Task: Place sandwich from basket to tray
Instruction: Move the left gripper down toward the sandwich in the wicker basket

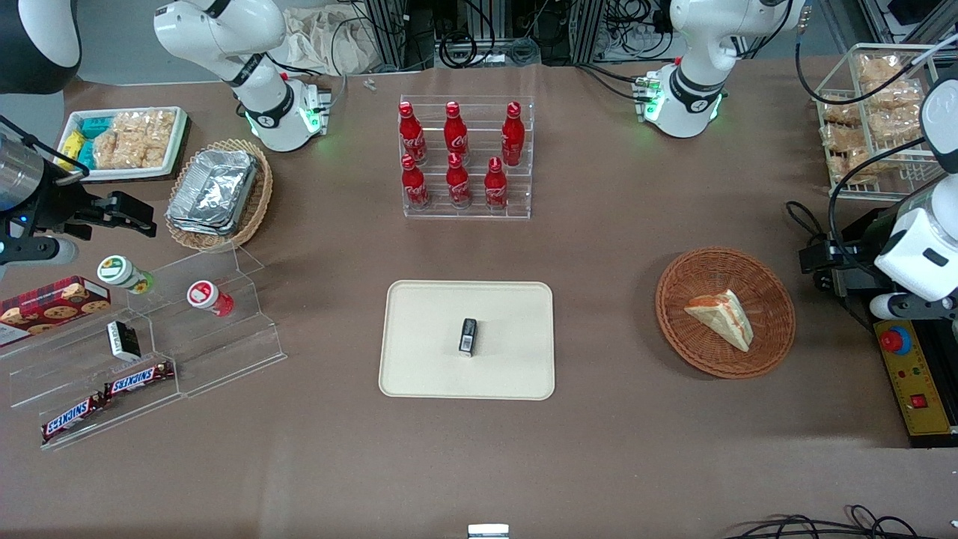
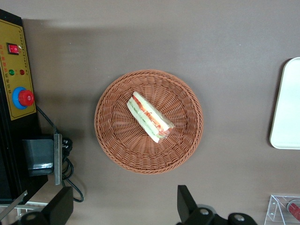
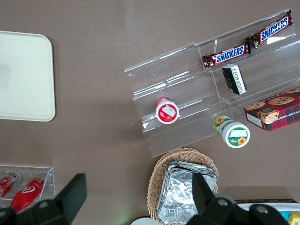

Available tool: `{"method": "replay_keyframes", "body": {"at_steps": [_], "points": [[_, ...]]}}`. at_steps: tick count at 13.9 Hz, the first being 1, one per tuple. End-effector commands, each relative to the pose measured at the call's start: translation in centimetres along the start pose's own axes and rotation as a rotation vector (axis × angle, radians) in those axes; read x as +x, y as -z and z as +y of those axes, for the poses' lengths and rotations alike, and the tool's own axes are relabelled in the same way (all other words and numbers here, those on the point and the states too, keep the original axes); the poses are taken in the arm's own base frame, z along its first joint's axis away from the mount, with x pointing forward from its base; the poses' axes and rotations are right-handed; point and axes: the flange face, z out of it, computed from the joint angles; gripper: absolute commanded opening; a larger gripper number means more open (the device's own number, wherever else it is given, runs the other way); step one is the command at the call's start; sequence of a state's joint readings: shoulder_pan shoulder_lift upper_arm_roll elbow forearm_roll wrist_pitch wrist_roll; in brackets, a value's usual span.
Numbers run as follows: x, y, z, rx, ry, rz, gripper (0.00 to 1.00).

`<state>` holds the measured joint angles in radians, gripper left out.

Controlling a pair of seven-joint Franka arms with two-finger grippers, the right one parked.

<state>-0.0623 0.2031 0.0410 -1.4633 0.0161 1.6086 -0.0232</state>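
Your gripper (image 2: 124, 208) hangs high above the bench (image 1: 614, 247) with its fingers spread wide and nothing between them, looking straight down on the basket (image 2: 112, 145). The sandwich (image 2: 149, 116) lies inside that basket, roughly at its middle, resting on the weave and well apart from the tray (image 1: 419, 367). The main risk from here is a poor grip: the wedge lies slantwise, so if you come down without turning the fingers to span its flat bread faces, they may close on a corner and the sandwich could slip or pivot out during the lift. Its clear wrap looks slick, though that is hard to judge from this height. Squeeze too hard and the soft bread will likely crush. A finger catching the wicker rim could drag the light basket along. On the tray a small dark packet (image 1: 468, 335) already sits near the middle, so aim for bare surface beside it. The sandwich itself is a pale triangular wedge, with red-orange and green filling layers showing along one long edge.
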Motion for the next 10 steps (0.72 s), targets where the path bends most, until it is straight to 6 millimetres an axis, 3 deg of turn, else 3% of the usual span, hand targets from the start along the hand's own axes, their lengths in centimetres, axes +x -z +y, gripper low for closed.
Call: {"method": "replay_keyframes", "body": {"at_steps": [1,5,7,10], "points": [[0.1,0.2,0.1,-0.001,0.018,-0.016,1.00],[0.4,-0.4,-0.1,0.006,0.030,-0.023,1.00],[1.0,-2.3,-0.3,0.019,0.102,-0.057,0.99],[1.2,-6.9,0.0,0.039,0.335,-0.103,1.00]]}}
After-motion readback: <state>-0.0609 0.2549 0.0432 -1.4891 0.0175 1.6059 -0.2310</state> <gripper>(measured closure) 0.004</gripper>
